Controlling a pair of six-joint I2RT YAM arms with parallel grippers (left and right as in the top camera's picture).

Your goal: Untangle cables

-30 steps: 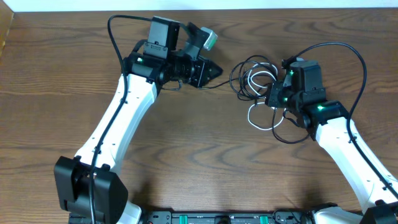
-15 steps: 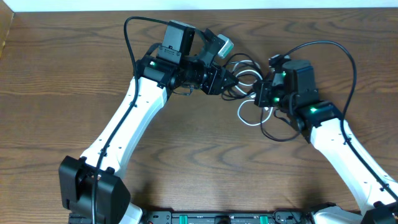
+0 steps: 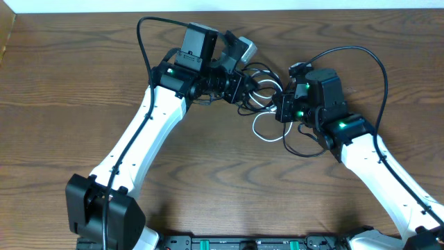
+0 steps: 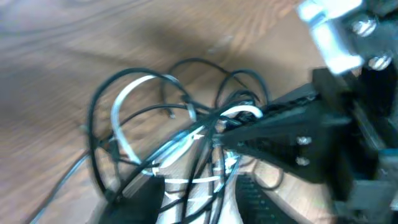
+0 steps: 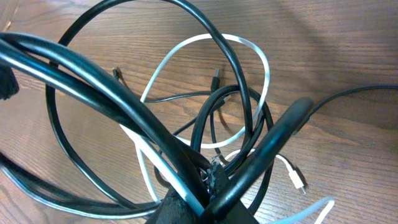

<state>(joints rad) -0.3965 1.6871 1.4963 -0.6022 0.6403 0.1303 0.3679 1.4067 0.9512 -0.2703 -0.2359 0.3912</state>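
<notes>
Finding the cables (image 3: 267, 101) held up in one knotted heap above the wooden table (image 3: 208, 180), toward the far side, right between the two pincers. Seeing the left gripper (image 3: 246, 90) poking into the heap's left edge, strands running between its fingers. Not managing to tell, through the blur of the left wrist view, whether it is pinching or merely straddling them. Seeing the right gripper (image 3: 279, 111) pressing in from the right, fingers drawn together and clamping the cables where black and white strands bunch at the tips. Noting the white cable (image 5: 267, 74) looping out to the near left of the right gripper, and a black cable (image 5: 177, 96) curling around it and trailing nearer.

Comparing with a second ago: finding the left gripper no longer standing well apart to the left, but sitting in the heap. Finding the right gripper and the heap carried leftward to meet it.

Counting at least three cables, one white and two or more black. Counting two grippers. Picking out one white plug end (image 5: 298, 183) and two black plug ends (image 5: 216, 74) in the right wrist view.
</notes>
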